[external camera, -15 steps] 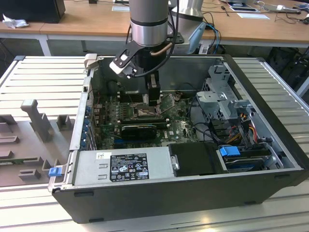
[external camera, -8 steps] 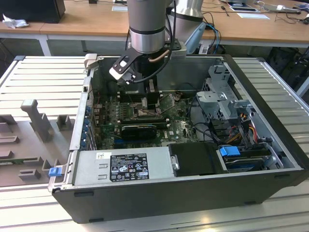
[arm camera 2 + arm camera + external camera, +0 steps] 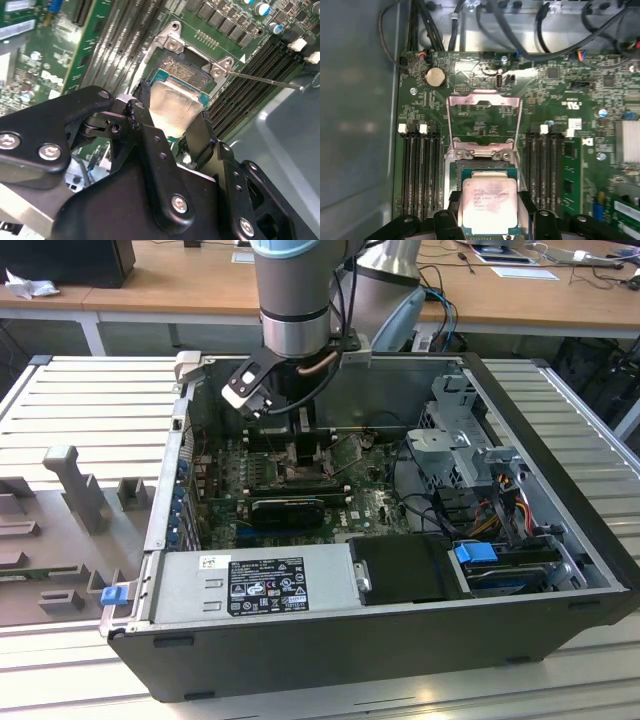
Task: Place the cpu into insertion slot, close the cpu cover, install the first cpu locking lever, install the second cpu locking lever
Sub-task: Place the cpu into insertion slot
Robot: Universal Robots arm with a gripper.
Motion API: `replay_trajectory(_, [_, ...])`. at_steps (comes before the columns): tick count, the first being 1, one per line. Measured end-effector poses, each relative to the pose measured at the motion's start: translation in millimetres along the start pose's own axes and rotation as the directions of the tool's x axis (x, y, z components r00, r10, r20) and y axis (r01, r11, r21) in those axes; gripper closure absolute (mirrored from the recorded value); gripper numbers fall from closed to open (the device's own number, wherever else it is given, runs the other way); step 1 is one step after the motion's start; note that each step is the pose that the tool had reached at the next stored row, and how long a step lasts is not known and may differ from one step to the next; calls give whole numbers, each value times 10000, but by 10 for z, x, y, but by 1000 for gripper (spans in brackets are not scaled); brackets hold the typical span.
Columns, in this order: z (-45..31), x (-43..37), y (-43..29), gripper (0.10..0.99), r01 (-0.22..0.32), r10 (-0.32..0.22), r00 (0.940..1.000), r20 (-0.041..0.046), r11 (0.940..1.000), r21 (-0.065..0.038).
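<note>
While reaching into the open case [image 3: 420,635], gripper [image 3: 171,114]: fingers pinching cpu [image 3: 487,202] by opposite edges.
cpu position: directly over insertion slot [image 3: 485,166]; seating unclear.
cpu cover [image 3: 484,100]: swung open beyond slot.

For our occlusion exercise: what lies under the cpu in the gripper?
The slot: its rim at the hinge end shows past the cpu, which the gripper holds. The rest of the slot is covered, so contact cannot be judged. The cover stands open.
</note>
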State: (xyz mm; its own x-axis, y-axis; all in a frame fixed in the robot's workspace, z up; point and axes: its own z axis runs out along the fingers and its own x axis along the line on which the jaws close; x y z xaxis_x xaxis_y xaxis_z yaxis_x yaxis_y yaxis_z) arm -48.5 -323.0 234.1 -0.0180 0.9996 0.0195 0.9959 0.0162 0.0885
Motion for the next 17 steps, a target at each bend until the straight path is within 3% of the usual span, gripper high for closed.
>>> replay_trajectory(7, [177, 20, -28, 561, -47, 47, 10000, 3, 10000, 3])
replay_trajectory(11, [239, 26, -34, 561, -339, 339, 9994, 30, 9994, 25])
replay_trajectory(17, [294, 35, -34, 561, -294, 294, 9996, 26, 9996, 31])
